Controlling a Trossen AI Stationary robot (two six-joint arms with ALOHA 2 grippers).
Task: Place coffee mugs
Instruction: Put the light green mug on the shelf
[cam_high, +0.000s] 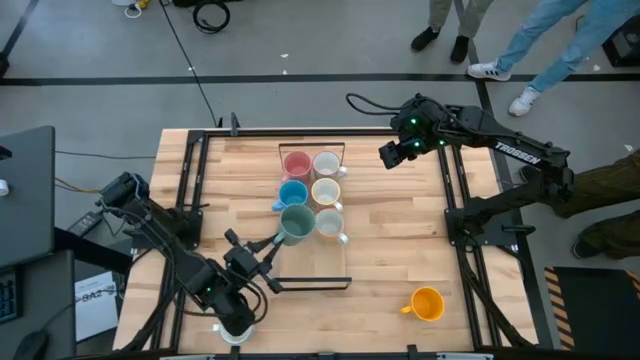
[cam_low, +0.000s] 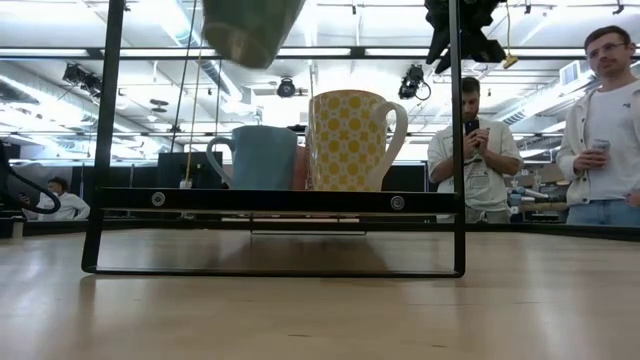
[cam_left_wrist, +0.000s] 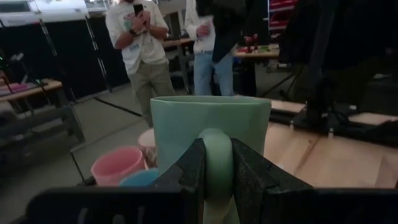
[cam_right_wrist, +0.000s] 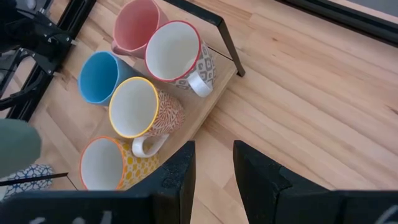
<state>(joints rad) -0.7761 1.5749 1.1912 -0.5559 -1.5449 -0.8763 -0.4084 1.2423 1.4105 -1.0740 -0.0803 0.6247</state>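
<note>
A: From above, where did things stand?

B: The left gripper (cam_high: 268, 243) was clamped on the handle of the teal green mug (cam_high: 296, 223), holding it over the third place in the left row of the black rack (cam_high: 312, 283), next to the blue mug (cam_high: 292, 194) with the pink mug (cam_high: 296, 164) beyond. Three white patterned mugs (cam_high: 327, 192) stood in the right row. The orange mug (cam_high: 427, 303) lay on the bench (cam_high: 390, 240) well apart, near the right front corner, probably waiting its turn.

A: And the right arm?

B: The right gripper (cam_high: 392, 153) hung above the far right of the bench, out of the way.

A: The level view?

B: The green mug's base (cam_low: 252, 30) hung tilted well above the rack shelf (cam_low: 275, 200), so it was not yet set down. The yellow-dotted mug (cam_low: 348, 140) and the blue one stood upright on the shelf.

A: The left wrist?

B: The fingers (cam_left_wrist: 189, 177) pinched the handle (cam_left_wrist: 215, 162) from both sides, which kept the mug body forward and free to lower. Pink and blue rims showed below it.

A: The right wrist?

B: Its fingers (cam_right_wrist: 180, 174) stood a little apart with nothing between them, looking down on the filled places. A green blur at the edge was, I think, the held mug, though it was too cropped to be sure.
</note>
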